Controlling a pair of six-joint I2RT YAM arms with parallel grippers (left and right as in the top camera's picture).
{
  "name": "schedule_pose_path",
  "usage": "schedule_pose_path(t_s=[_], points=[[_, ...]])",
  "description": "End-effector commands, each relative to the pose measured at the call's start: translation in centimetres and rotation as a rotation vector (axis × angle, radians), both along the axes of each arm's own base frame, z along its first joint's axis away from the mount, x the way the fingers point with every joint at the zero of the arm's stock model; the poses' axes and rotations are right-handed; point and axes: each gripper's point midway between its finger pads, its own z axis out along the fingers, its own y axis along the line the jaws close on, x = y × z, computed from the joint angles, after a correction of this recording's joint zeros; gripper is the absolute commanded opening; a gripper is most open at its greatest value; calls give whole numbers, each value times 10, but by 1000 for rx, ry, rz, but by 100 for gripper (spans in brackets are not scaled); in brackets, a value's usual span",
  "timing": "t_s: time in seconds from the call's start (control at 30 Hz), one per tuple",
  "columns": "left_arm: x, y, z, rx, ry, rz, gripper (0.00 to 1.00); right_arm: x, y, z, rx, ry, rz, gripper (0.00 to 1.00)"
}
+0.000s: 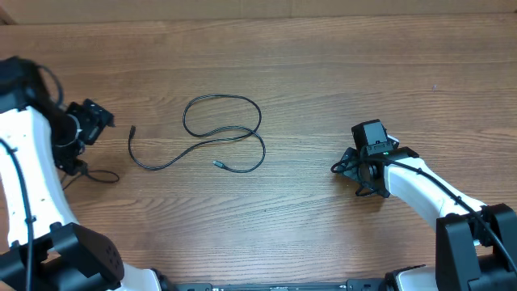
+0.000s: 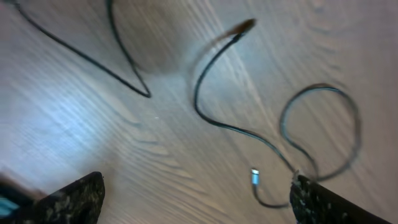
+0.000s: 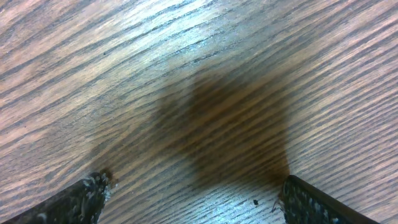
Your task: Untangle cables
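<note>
Both grippers stand open and hold nothing, which suggests the left gripper (image 1: 101,121) is lining up a fresh pick rather than pulling. Its wrist camera looks straight at the long cable (image 1: 222,97) (image 2: 219,123) through widely parted fingers (image 2: 74,199). The right gripper (image 1: 349,171) (image 3: 196,183) waits far beyond that cable from the left gripper, over bare table (image 1: 323,65), probably kept clear until a second hold is needed.

The long cable lies flat just past the left gripper, and its black plug (image 1: 132,128) (image 2: 245,26) is the part nearest to it. Farther out it curls into 1 loop and crosses itself 1 time. It ends at a silver tip (image 1: 216,164) (image 2: 254,176).

Count: 2 grippers and 2 thin cords. The second cord (image 1: 101,175) (image 2: 148,94) lies beside the left gripper, toward the arm's base, apart from the long cable. I cannot tell whether it is a task cable or arm wiring. The long cable has 2 plug ends, and no knot shows between the cords.
</note>
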Motion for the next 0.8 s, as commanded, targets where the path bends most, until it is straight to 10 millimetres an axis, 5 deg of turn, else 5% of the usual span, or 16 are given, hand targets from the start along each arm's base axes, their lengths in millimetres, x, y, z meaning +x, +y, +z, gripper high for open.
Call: schedule_pose_path(t_s=[0.0, 0.23, 0.43, 0.7, 0.77], points=[[-16, 15, -10, 123, 97, 126, 95, -6, 1, -7, 22, 27, 1, 88], [-28, 14, -53, 121, 162, 207, 91, -6, 1, -7, 21, 27, 1, 88], [-27, 25, -92, 184, 145, 215, 76, -6, 1, -7, 22, 27, 1, 88], [-22, 44, -118, 295, 98, 236, 49, -6, 1, -7, 22, 28, 1, 89], [-22, 44, -119, 292, 100, 236, 27, -6, 1, -7, 22, 28, 1, 88]])
